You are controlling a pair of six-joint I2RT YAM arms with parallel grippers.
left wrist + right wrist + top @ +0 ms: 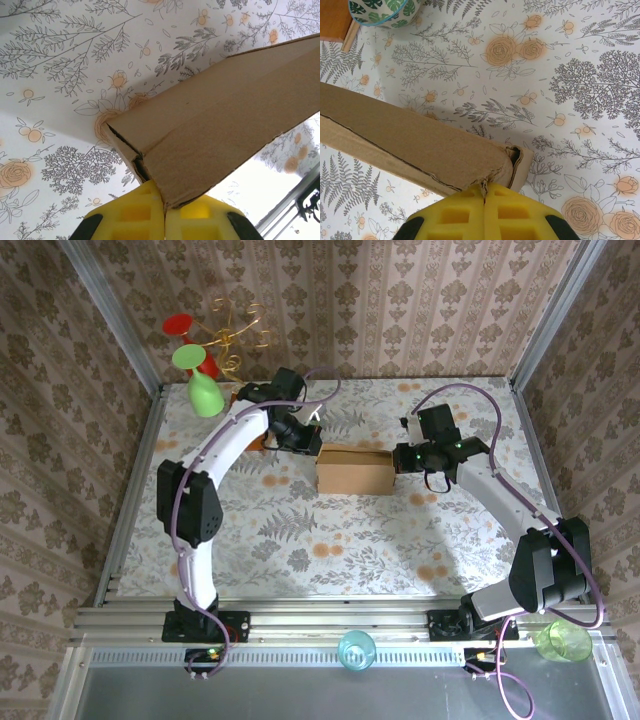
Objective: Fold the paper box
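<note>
The bench, covered with a flower-printed cloth, took up most of the top view. My 2 arms reached over it from the near edge, the left arm bending in from the left side and the right arm from the right side.

The paper box lay near the middle of the bench, a little toward the far side, directly between my 2 tools. It looked like a long, flat brown shape, with 1 tool at each short end.

My left tool touched the left end of the box. In the left wrist view the yellow fingers were pressed together, and the lower corner of the cardboard went into the line between them, so I was pinching the box there. A fold seam was slightly open at this corner.

My right tool was at the right end. In the right wrist view its fingers were also pressed together on the torn edge of the box, beside a small curled flap.

Past the box, at the upper left of the right wrist view, were a corner of a wooden board and a bowl with a green leaf pattern. A green goblet stood at the far left corner of the bench. A blue cup and a green cup stood on the metal frame near my bases.
</note>
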